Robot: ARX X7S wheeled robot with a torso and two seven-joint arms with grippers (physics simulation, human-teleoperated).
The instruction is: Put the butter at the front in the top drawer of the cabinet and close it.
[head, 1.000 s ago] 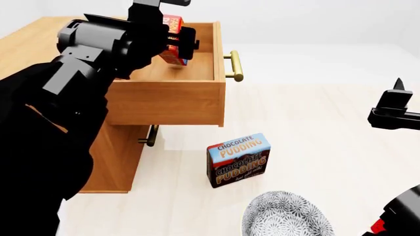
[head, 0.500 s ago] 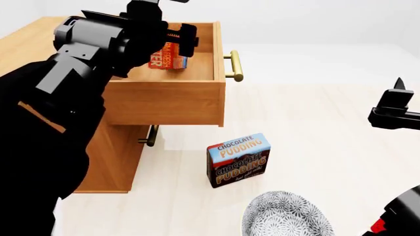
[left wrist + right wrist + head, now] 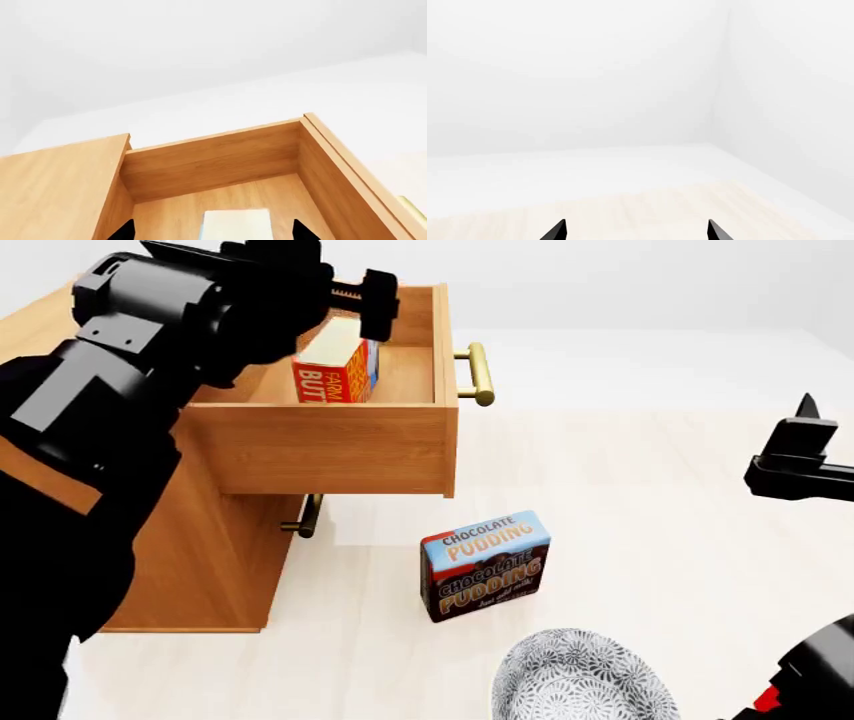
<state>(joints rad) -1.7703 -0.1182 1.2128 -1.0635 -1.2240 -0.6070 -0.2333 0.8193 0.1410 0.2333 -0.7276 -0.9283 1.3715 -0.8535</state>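
The butter box [image 3: 334, 366], red and orange with a pale top, stands inside the open top drawer [image 3: 320, 450] of the cabinet [image 3: 220, 560]. My left gripper [image 3: 352, 300] hovers just above it, open. In the left wrist view my left gripper [image 3: 212, 231] shows two black fingertips [image 3: 124, 231] wide apart. The butter's pale top [image 3: 237, 223] lies between them with a gap on each side. The drawer's brass handle [image 3: 478, 373] points right. My right gripper [image 3: 801, 455] is open and empty over the floor at the far right; it also shows in the right wrist view [image 3: 636, 231].
A chocolate pudding box [image 3: 486, 564] stands on the floor in front of the cabinet. A patterned bowl [image 3: 582, 680] sits nearer to me. The lower drawer's handle [image 3: 307, 517] is under the open drawer. My left arm covers much of the cabinet's top.
The butter went from held tilted above the drawer to standing inside it. My left gripper let it go and drew back a little. The right arm has not moved.
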